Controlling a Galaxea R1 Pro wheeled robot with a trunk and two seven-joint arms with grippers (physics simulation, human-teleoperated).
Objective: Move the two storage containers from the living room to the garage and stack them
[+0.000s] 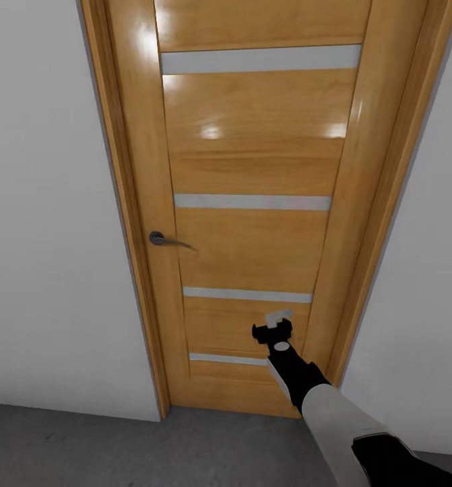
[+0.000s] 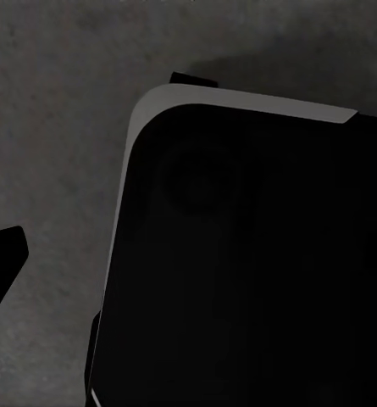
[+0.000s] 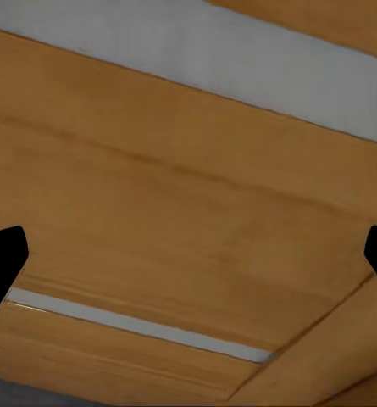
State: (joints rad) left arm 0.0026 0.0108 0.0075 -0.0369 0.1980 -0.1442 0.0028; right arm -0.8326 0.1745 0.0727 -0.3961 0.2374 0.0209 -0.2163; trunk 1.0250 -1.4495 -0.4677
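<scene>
The right tool (image 1: pixel 275 329) is reaching toward the lower part of a wooden slatted door (image 1: pixel 253 237), its fingertips spread wide, gripping nothing. The door's top is running out of frame; its lever handle (image 1: pixel 166 239) is sitting at the left edge. In the left wrist view, a dark robot body (image 2: pixel 247 271) is blocking most of the grey floor (image 2: pixel 52 127); the left tool's state cannot be told.

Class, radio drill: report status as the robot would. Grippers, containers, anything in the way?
Right gripper open, empty, raised close to the wooden door. Left gripper open over grey floor. Door shut ahead, handle untouched.
</scene>
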